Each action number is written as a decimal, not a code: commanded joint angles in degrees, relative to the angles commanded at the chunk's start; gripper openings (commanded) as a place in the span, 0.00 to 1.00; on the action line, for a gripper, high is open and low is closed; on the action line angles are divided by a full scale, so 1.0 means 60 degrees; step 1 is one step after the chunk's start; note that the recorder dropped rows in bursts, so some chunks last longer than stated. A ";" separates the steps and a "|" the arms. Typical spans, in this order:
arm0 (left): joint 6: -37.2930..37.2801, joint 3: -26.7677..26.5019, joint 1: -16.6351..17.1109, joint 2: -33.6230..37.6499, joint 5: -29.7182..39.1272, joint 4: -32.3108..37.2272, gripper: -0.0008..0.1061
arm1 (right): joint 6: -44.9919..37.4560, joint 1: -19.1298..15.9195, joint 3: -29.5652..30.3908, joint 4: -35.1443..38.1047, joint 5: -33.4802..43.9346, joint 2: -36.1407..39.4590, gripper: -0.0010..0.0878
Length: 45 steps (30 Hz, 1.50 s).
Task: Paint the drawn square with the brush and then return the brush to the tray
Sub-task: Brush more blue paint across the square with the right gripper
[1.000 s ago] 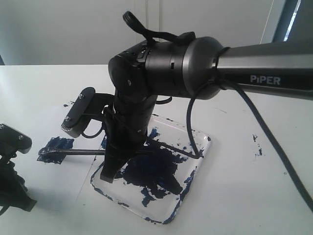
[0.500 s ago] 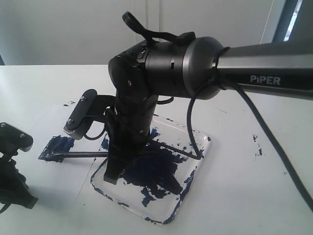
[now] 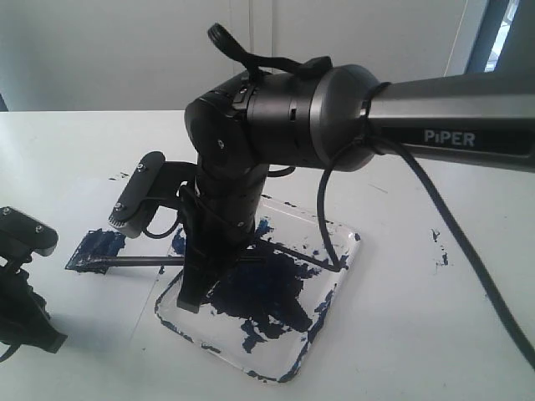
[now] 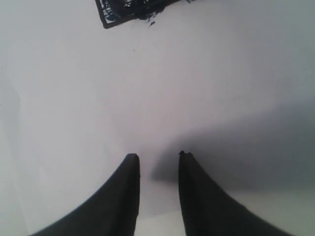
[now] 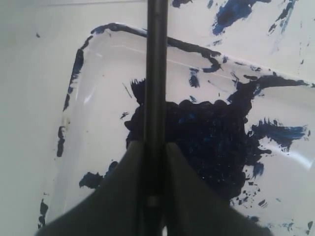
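Observation:
The drawn square (image 3: 100,246) is filled dark blue on the white paper, left of the tray (image 3: 338,238); one corner of the drawn square (image 4: 130,10) shows in the left wrist view. My right gripper (image 3: 194,296) points down over the tray's left edge, shut on the brush (image 3: 142,261). The brush lies level, its loaded tip on the square's lower edge and its handle reaching over the tray. In the right wrist view the brush (image 5: 156,69) runs between the fingers of the right gripper (image 5: 155,146), above the blotched tray (image 5: 98,103). My left gripper (image 4: 158,156) hangs open over bare paper.
The left gripper (image 3: 29,317) stands at the table's lower left, apart from the brush. Stray blue specks (image 3: 440,251) mark the table right of the tray. The right arm's black cable (image 3: 326,209) loops down toward the tray.
My right gripper has shifted slightly right with the brush, drawing the tip along the square's lower edge toward the tray. The left gripper has barely moved.

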 joint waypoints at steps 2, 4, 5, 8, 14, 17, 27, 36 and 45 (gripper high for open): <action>0.0000 0.0000 0.0000 0.0000 0.0023 0.0000 0.33 | 0.0000 0.0000 0.0000 0.0001 -0.0133 0.0000 0.01; 0.0000 0.0000 0.0000 0.0000 0.0040 0.0000 0.33 | 0.0000 0.0000 0.0000 -0.0112 -0.0224 0.0000 0.01; 0.0000 0.0000 0.0000 0.0000 0.0069 0.0000 0.33 | 0.0000 0.0000 0.0000 -0.0215 -0.0303 0.0015 0.01; 0.0000 0.0000 0.0000 0.0000 0.0105 0.0000 0.33 | 0.0114 -0.0034 0.0000 -0.0496 -0.0712 0.0021 0.01; 0.0000 0.0000 0.0000 0.0000 0.0142 0.0000 0.33 | 0.0314 -0.0034 -0.0026 -0.0695 -0.0612 0.0021 0.01; -0.0020 0.0000 0.0000 0.0000 0.0142 -0.0025 0.33 | 0.0314 -0.0034 -0.0026 -0.0695 -0.0696 0.0087 0.01; 0.0000 0.0000 0.0000 0.0000 0.0124 -0.0025 0.33 | 0.0259 -0.0034 -0.0026 -0.0632 -0.0475 0.0046 0.01; 0.0000 0.0000 0.0000 0.0000 0.0124 -0.0025 0.33 | 0.0259 -0.0034 -0.0026 -0.0353 -0.0557 0.0197 0.01; 0.0000 0.0000 0.0000 0.0000 0.0124 -0.0025 0.33 | 0.0170 -0.0034 -0.0026 -0.0353 -0.0645 0.0160 0.01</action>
